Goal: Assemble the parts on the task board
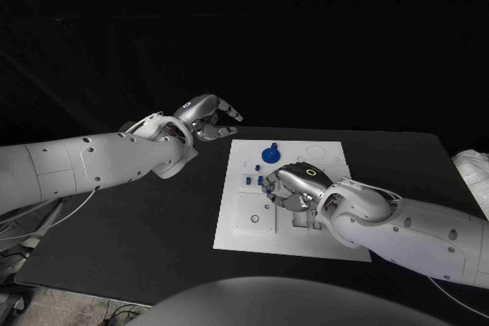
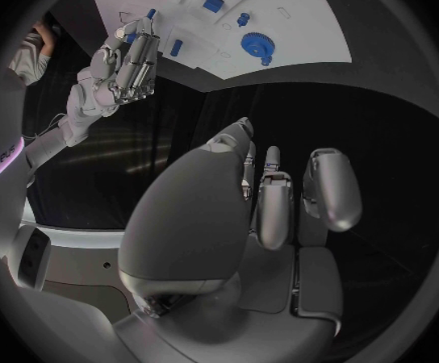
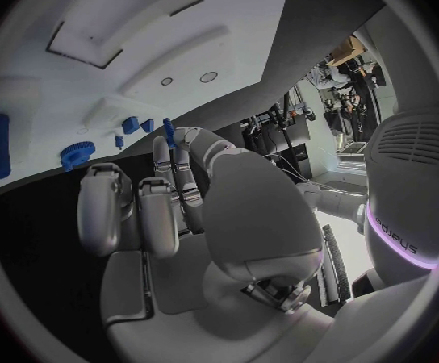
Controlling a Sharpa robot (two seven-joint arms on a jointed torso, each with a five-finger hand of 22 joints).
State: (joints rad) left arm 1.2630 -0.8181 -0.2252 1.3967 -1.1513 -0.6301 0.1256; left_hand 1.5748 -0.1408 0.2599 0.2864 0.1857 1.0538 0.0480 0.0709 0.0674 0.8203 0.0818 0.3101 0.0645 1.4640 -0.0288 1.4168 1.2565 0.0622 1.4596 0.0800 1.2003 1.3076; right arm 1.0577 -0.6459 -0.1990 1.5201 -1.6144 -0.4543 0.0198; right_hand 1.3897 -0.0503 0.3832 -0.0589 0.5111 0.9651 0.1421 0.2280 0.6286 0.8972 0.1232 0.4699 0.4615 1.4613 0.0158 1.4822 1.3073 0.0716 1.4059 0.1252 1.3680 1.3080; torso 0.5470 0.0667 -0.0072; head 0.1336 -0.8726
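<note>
Several blue parts (image 1: 255,178) lie on task board (image 1: 255,220) beside right hand (image 1: 292,188), fingers curled (grip unclear). Blue gear (image 1: 271,155) sits farther up. Left hand (image 1: 207,117) hovers empty, fingers apart. Risk: knuckles scattering pieces.

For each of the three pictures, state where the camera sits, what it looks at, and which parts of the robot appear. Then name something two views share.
Head view: above, looking down at the task board; both arms, left hand, right hand.
Left wrist view: behind the left hand, facing the board and right hand.
Right wrist view: behind the right hand, facing the board.
Shared: blue gear.
</note>
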